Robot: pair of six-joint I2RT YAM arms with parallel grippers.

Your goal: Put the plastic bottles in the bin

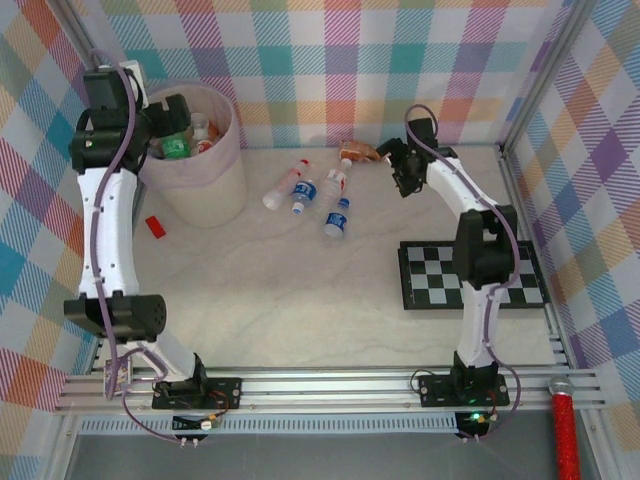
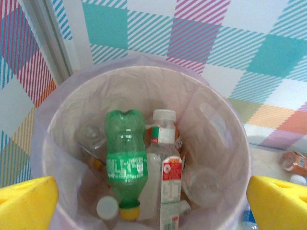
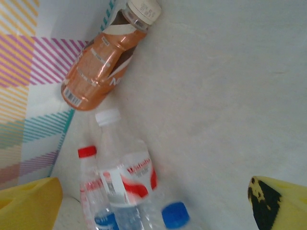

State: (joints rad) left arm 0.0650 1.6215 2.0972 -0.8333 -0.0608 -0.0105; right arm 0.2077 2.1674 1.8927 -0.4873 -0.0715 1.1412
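Hanging above the bin (image 2: 225,115), the left claw (image 2: 152,194) stands wide, its yellow fingers (image 2: 26,203) far apart at either side of the wrist view with nothing gripped between them. Inside the bin lies a green bottle (image 2: 125,160), its long axis running from the far wall toward the camera, yellow cap at the near end and base at the far end. Touching its right side is a red-labelled bottle (image 2: 166,175), lying parallel but reversed, its white cap toward the far rim. More clear bottles sit underneath, too jumbled to tell apart.

On the bench (image 1: 300,290), between the bin and the right arm, four loose bottles (image 1: 305,193) lie on their sides in a cluster, mostly slanting from near-left to far-right. A brown bottle (image 3: 100,64) lies apart from them by the back wall; in the right wrist view its white cap points to the upper right. Just below it two clear bottles (image 3: 127,179) lie a little apart, one white cap and one red cap aimed toward the brown one.

The right claw (image 3: 154,196) is spread wide above these, holding nothing. A small red block (image 1: 154,226) lies beside the bin, and a checkerboard (image 1: 425,275) lies at the right.
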